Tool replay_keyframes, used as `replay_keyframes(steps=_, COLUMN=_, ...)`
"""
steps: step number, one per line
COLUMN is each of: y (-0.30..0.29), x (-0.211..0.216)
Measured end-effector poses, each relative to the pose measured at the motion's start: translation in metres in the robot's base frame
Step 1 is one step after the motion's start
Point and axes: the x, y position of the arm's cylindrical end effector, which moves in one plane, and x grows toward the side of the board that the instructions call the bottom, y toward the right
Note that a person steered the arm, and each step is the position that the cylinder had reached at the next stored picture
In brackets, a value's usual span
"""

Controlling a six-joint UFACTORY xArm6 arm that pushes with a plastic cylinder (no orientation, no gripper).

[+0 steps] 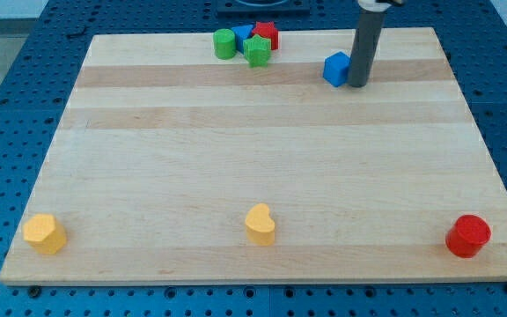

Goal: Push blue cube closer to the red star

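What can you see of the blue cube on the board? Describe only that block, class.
The blue cube is a small, solid-coloured block with a lighter top face, standing flat on the wooden board near the view's top, right of centre. My tip stands right against its right side; actual contact cannot be confirmed. No other block touches it.

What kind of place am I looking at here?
Probably a robotics lab bench: a wooden board lies on a blue perforated table, small blocks like the blue cube sit on it, and my tip touches that cube's right side.
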Motion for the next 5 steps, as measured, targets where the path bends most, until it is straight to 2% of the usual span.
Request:
replay_keyframes(steps=2, y=-0.001, x=-0.059)
replay_keyframes(steps=3, y=0.002, x=-0.066)
replay_keyframes(steps=4, y=0.037, x=-0.061)
replay_keyframes(steps=5, y=0.048, x=-0.014)
